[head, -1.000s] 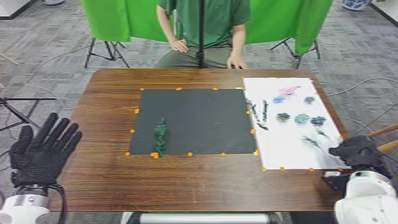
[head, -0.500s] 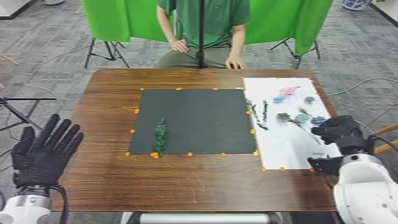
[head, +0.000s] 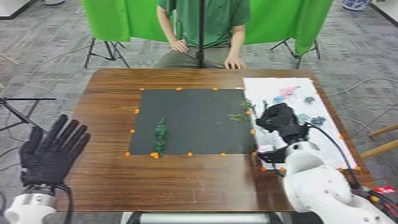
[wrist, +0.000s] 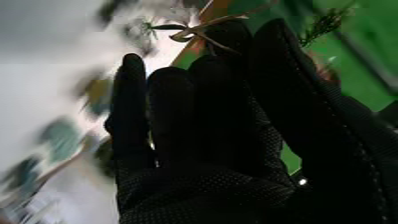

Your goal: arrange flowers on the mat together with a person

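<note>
Currently pinching a green sprig (head: 240, 117) with the right hand (head: 279, 117), right of frame centre. Holding the left hand (head: 47, 162) spread wide, lower left.

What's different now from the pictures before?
The right hand moved left over the white mat and now has a green sprig pinched at the black mat's edge. The left hand shifted a little right. The green stem on the black mat and the person's hands stayed put.
</note>
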Robot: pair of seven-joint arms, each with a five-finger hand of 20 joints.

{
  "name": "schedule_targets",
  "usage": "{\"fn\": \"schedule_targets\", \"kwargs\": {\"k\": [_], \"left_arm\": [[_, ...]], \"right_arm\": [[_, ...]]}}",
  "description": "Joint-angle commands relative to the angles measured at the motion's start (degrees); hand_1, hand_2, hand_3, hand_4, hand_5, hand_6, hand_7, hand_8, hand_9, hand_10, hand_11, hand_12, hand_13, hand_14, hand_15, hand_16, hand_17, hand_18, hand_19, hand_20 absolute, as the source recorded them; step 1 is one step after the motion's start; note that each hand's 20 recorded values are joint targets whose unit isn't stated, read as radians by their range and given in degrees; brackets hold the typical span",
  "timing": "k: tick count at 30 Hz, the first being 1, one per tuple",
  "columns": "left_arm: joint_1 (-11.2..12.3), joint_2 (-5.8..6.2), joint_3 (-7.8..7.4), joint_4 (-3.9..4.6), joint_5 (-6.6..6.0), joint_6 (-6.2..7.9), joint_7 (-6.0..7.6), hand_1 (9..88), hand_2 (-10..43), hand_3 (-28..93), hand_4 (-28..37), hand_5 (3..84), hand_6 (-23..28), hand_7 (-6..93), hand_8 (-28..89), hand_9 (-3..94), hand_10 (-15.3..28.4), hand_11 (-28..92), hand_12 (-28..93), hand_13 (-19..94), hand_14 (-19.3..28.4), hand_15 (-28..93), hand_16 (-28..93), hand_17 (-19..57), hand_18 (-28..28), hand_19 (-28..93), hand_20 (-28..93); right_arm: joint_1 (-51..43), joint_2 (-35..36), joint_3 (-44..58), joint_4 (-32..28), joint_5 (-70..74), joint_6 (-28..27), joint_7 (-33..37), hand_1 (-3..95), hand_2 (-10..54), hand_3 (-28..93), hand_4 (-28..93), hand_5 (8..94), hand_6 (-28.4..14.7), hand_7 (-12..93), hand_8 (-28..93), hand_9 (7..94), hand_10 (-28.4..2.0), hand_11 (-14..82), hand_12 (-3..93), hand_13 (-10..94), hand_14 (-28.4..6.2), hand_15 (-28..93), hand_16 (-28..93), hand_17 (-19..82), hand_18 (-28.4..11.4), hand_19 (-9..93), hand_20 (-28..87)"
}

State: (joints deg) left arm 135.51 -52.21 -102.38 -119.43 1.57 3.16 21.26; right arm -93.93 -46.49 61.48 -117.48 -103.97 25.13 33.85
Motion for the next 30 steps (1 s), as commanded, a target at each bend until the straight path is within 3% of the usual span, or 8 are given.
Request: {"fn": "schedule_targets", "kwargs": {"k": [1, 11, 16, 22, 26, 28, 29, 30], "left_arm": [[-0.6, 0.30, 0.37, 0.60, -0.12, 0.51, -1.75, 24.3, 11.0, 70, -28.3, 38.5, 6.7, 3.1, -8, 33.5, 12.5, 11, 5, 23, 12.7, 20, -7, -2.5, 9.8, 19, 10], [-1.6, 0.67, 1.02, 1.18, 0.16, 0.52, -2.27, 26.1, 8.6, 70, -28.3, 38.3, 6.7, 3.1, -8, 33.4, 12.7, 11, 5, 23, 12.7, 20, -7, -2.6, 9.9, 19, 10], [-2.6, 0.80, 1.84, 1.63, 0.14, 0.29, -2.55, 26.8, 8.0, 70, -28.3, 38.3, 6.8, 3.2, -8, 33.4, 12.7, 11, 5, 23, 12.6, 20, -7, -2.6, 9.9, 19, 10], [-3.2, 0.88, 2.08, 1.95, 0.09, 0.37, -2.84, 27.7, 7.1, 70, -28.3, 38.2, 6.8, 3.3, -8, 33.4, 12.7, 11, 5, 23, 12.5, 20, -7, -2.6, 9.9, 19, 10], [-3.4, 0.79, 2.34, 2.04, 0.26, 0.20, -2.94, 28.3, 6.1, 70, -28.2, 38.2, 6.8, 3.3, -8, 33.3, 12.6, 11, 5, 23, 12.5, 20, -7, -2.6, 9.9, 19, 10], [-3.6, 0.79, 2.44, 2.13, 0.26, 0.24, -3.01, 28.7, 5.7, 70, -28.0, 38.1, 6.8, 3.4, -8, 33.2, 12.6, 11, 5, 23, 12.5, 20, -7, -2.7, 9.9, 19, 10], [-3.6, 0.69, 2.44, 2.16, 0.06, 0.35, -3.23, 28.8, 5.6, 70, -28.0, 38.1, 6.8, 3.5, -8, 33.2, 12.6, 11, 5, 23, 12.5, 20, -7, -2.7, 9.9, 19, 10], [-3.9, 0.70, 2.61, 2.28, -0.07, 0.33, -3.28, 28.9, 5.5, 70, -28.0, 38.1, 6.7, 3.5, -8, 33.2, 12.6, 11, 5, 23, 12.5, 20, -7, -2.6, 9.9, 19, 10]], "right_arm": [[8.0, -5.8, -7.8, 1.7, -4.6, -1.8, 1.4, 53.7, -9.5, 69, -24, 69.2, -1.5, 45, 6, 63.4, -14.4, 54.3, 54.5, 52, -15.7, 78, 34, 22, -19.4, 66, 30], [16.3, -11.2, -19.2, 8.7, -8.1, -4.3, 2.3, 53.5, -9.5, 68, -24, 69.7, -1.7, 45, 6, 63.5, -14.7, 54.4, 53.9, 52, -15.8, 78, 34, 22, -19.8, 66, 29], [19.1, -13.1, -24.7, 11.9, -12.6, -3.1, 4.7, 53.8, -9.5, 68, -24, 69.8, -1.6, 45, 6, 63.4, -14.8, 54.4, 53.8, 52, -16.0, 78, 34, 22, -20.1, 66, 29], [20.0, -14.8, -28.6, 13.0, -15.6, -2.1, 7.2, 52.4, -9.5, 65, -23, 68.8, -2.5, 43, 6, 62.3, -15.8, 57.1, 50.4, 51, -16.9, 78, 33, 22, -20.8, 67, 28], [18.6, -15.0, -28.0, 12.4, -14.5, -2.9, 5.0, 50.7, -9.5, 63, -23, 66.9, -3.0, 42, 6, 60.9, -16.6, 60.4, 44.9, 51, -17.3, 79, 33, 22, -21.3, 68, 27], [18.3, -14.9, -27.9, 12.2, -14.3, -3.2, 4.6, 45.2, -9.5, 67, -25, 66.6, -2.9, 38, 3, 60.0, -16.9, 61.8, 41.4, 51, -17.6, 79, 32, 21, -21.5, 68, 26], [18.0, -15.0, -27.7, 12.4, -14.5, -3.0, 4.3, 41.1, -9.5, 71, -25, 66.4, -2.4, 34, -10, 59.3, -17.1, 61.3, 39.7, 50, -17.8, 79, 32, 21, -21.6, 68, 26], [18.1, -14.7, -27.9, 12.2, -14.1, -2.3, 4.1, 40.0, -9.5, 72, -26, 66.2, -2.4, 33, -14, 59.0, -17.1, 61.2, 39.3, 50, -17.8, 79, 32, 21, -21.7, 68, 26]]}}
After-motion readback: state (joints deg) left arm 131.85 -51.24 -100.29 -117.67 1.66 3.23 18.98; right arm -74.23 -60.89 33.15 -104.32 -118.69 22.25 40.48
